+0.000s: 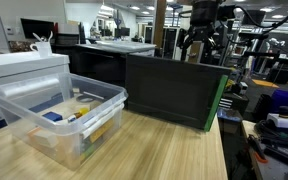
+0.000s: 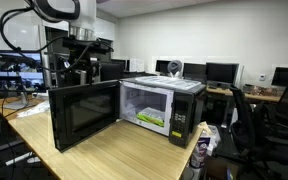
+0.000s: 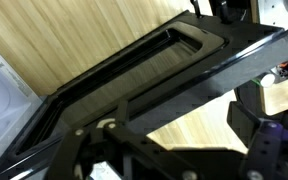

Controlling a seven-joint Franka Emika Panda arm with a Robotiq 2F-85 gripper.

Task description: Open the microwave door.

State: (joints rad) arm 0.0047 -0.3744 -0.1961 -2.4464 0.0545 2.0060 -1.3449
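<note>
— Wrist view: what lies below you?

— A wide, flat, glossy black microwave door point(image 3: 154, 75) with a long recessed window panel in its middle. It crosses the picture on a slant over the light wooden tabletop point(image 3: 84, 40).

— Where is the appliance itself?

— In an exterior view the large black box-shaped microwave point(image 2: 174, 100) sits on the tabletop point(image 2: 114, 150). Its door point(image 2: 84, 115) stands wide open to one side. The white cavity is lit, and something yellow-green lies inside.

— And your end effector?

— My end effector point(image 1: 202, 42) hangs just above the door's upper edge, fingers spread apart, gripping nothing. I see no contact with the door.

— What else is close by?

— A green strip point(image 1: 222, 100) runs down one edge of the door. A clear plastic bin point(image 1: 54, 110) with small items in it stands just beside the door panel. A white box-shaped appliance point(image 1: 19, 68) sits behind that bin.
</note>
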